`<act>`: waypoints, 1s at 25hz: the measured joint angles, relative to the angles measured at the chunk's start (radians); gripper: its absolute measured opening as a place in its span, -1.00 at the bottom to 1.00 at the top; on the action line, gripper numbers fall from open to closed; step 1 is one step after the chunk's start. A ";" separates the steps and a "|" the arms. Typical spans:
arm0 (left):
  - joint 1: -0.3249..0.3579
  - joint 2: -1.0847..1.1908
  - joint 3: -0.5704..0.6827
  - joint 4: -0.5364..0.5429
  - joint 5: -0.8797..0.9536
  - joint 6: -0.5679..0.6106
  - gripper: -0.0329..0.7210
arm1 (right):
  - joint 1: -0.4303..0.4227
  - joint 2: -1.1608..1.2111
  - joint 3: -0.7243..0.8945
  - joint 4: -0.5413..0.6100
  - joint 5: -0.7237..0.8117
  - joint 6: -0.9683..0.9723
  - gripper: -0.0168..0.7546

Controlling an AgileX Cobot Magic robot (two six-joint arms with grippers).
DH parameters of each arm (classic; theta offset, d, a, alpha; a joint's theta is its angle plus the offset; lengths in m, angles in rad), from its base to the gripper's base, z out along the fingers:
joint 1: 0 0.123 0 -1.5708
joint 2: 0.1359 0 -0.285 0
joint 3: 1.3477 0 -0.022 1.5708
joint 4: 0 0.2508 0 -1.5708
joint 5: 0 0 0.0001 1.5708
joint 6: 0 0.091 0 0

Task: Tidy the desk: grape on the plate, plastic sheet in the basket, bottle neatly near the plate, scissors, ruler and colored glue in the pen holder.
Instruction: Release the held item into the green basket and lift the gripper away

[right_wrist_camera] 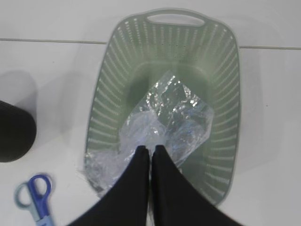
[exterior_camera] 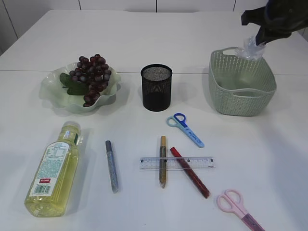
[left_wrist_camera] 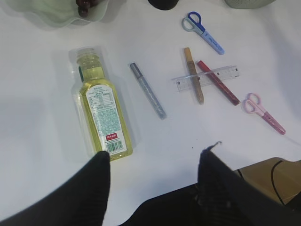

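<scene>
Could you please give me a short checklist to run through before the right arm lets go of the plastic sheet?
1. Right gripper shut on the plastic sheet: ok.
2. Sheet hangs above the basket opening, not the table: ok.
3. Sheet fully inside the rim: not ok, it still hangs above the basket.
4. Basket upright, with nothing else seen inside: ok.
5. Left gripper open, holding nothing, clear of the basket, near the bottle: ok.
6. Blue scissors outside the basket, beside it: ok.
</scene>
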 joint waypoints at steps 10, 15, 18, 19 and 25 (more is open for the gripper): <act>0.000 0.000 0.000 -0.013 0.000 0.000 0.24 | -0.014 0.159 -0.138 -0.014 0.020 0.001 -0.91; 0.000 0.000 0.000 -0.036 0.000 0.000 0.24 | -0.014 0.213 -0.174 -0.014 0.046 0.001 -0.83; 0.000 0.000 0.000 -0.043 0.000 0.000 0.24 | -0.014 0.229 -0.175 -0.014 0.051 0.002 -0.69; 0.000 0.000 0.000 -0.043 0.000 0.000 0.24 | -0.014 0.233 -0.175 -0.014 0.051 0.002 -0.64; 0.000 0.000 0.000 -0.046 0.000 0.000 0.24 | -0.014 0.234 -0.176 -0.014 0.036 0.005 -0.22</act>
